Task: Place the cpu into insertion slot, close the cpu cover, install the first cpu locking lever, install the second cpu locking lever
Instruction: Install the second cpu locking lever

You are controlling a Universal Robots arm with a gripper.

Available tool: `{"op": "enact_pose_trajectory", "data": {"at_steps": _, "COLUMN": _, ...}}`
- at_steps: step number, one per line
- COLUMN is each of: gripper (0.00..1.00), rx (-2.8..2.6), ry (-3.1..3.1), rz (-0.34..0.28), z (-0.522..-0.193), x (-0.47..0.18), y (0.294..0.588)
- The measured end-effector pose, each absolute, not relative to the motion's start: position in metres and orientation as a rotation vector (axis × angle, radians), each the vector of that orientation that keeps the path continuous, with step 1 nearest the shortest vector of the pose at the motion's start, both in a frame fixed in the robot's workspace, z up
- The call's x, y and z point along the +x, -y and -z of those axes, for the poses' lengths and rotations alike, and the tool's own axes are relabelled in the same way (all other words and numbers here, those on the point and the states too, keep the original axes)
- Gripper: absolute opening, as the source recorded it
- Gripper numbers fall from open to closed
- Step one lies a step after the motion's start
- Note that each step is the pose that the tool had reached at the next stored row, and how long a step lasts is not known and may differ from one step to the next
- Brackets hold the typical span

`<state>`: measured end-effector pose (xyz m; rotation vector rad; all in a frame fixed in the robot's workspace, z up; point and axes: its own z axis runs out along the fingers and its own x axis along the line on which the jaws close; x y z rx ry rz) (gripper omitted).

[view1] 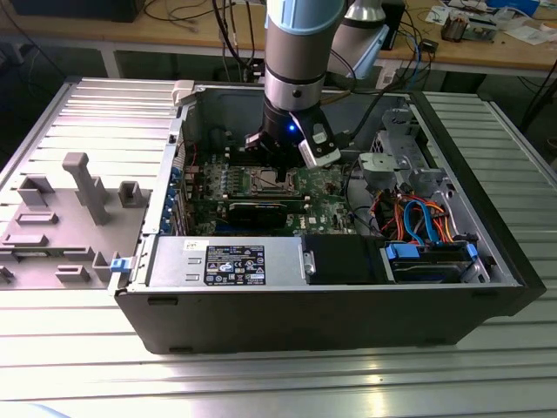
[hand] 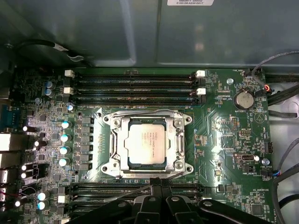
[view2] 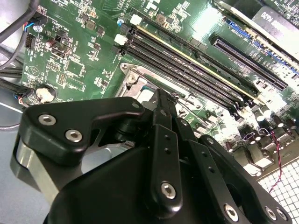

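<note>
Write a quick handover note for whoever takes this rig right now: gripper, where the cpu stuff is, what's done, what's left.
Gripper: low over the motherboard at the socket's edge, fingers together, nothing seen between them.
The cpu sits in the insertion slot.
The cpu cover is down, framing the chip.
One locking lever sticks out loose beside the gripper, unlatched; the other lever's state is unclear.
Done: cpu placed, cover closed. Left: the levers.

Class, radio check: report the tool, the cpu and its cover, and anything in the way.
Tool poised at socket edge. Cpu seated in insertion slot, cpu cover down over it. Thin lever wire beside tool tips; nothing else blocking.
</note>
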<state>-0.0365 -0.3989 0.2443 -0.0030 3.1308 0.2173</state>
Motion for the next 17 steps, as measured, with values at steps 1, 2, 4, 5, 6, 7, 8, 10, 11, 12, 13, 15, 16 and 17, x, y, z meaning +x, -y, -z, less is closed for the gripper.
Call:
{"op": "enact_pose_trajectory", "data": {"at_steps": 1, "gripper": 0.11, "rx": -0.003, "ry": -3.131, "rz": -0.217, "z": -0.2444, "x": -0.0365, "y": 0.3989}}
{"op": "enact_pose_trajectory", "data": {"at_steps": 2, "gripper": 0.11, "rx": -0.003, "ry": -3.131, "rz": -0.217, "z": -0.2444, "x": -0.0365, "y": 0.3989}}
{"op": "enact_pose_trajectory", "data": {"at_steps": 4, "gripper": 0.11, "rx": -0.003, "ry": -3.131, "rz": -0.217, "z": -0.2444, "x": -0.0365, "y": 0.3989}}
{"op": "enact_pose_trajectory", "data": {"at_steps": 5, "gripper": 0.11, "rx": -0.003, "ry": -3.131, "rz": -0.217, "z": -0.2444, "x": -0.0365, "y": 0.3989}}
{"op": "enact_pose_trajectory", "data": {"at_steps": 6, "gripper": 0.11, "rx": -0.003, "ry": -3.131, "rz": -0.217, "z": -0.2444, "x": -0.0365, "y": 0.3989}}
{"op": "enact_pose_trajectory", "data": {"at_steps": 7, "gripper": 0.11, "rx": -0.003, "ry": -3.131, "rz": -0.217, "z": -0.2444, "x": -0.0365, "y": 0.3989}}
{"op": "enact_pose_trajectory", "data": {"at_steps": 8, "gripper": 0.11, "rx": -0.003, "ry": -3.131, "rz": -0.218, "z": -0.2444, "x": -0.0365, "y": 0.3989}}
{"op": "enact_pose_trajectory", "data": {"at_steps": 10, "gripper": 0.11, "rx": -0.003, "ry": -3.131, "rz": -0.218, "z": -0.2444, "x": -0.0365, "y": 0.399}}
{"op": "enact_pose_trajectory", "data": {"at_steps": 11, "gripper": 0.11, "rx": -0.003, "ry": -3.131, "rz": -0.221, "z": -0.2444, "x": -0.0365, "y": 0.3992}}
{"op": "enact_pose_trajectory", "data": {"at_steps": 12, "gripper": 0.11, "rx": -0.003, "ry": -3.13, "rz": -0.223, "z": -0.2443, "x": -0.0365, "y": 0.3995}}
{"op": "enact_pose_trajectory", "data": {"at_steps": 13, "gripper": 0.11, "rx": -0.003, "ry": -3.13, "rz": -0.226, "z": -0.2444, "x": -0.0365, "y": 0.4005}}
{"op": "enact_pose_trajectory", "data": {"at_steps": 15, "gripper": 0.11, "rx": -0.003, "ry": -3.13, "rz": -0.233, "z": -0.2441, "x": -0.0365, "y": 0.4021}}
{"op": "enact_pose_trajectory", "data": {"at_steps": 16, "gripper": 0.11, "rx": -0.003, "ry": -3.13, "rz": -0.237, "z": -0.2439, "x": -0.0368, "y": 0.4025}}
{"op": "enact_pose_trajectory", "data": {"at_steps": 17, "gripper": 0.11, "rx": -0.004, "ry": -3.13, "rz": -0.244, "z": -0.2439, "x": -0.0373, "y": 0.4028}}
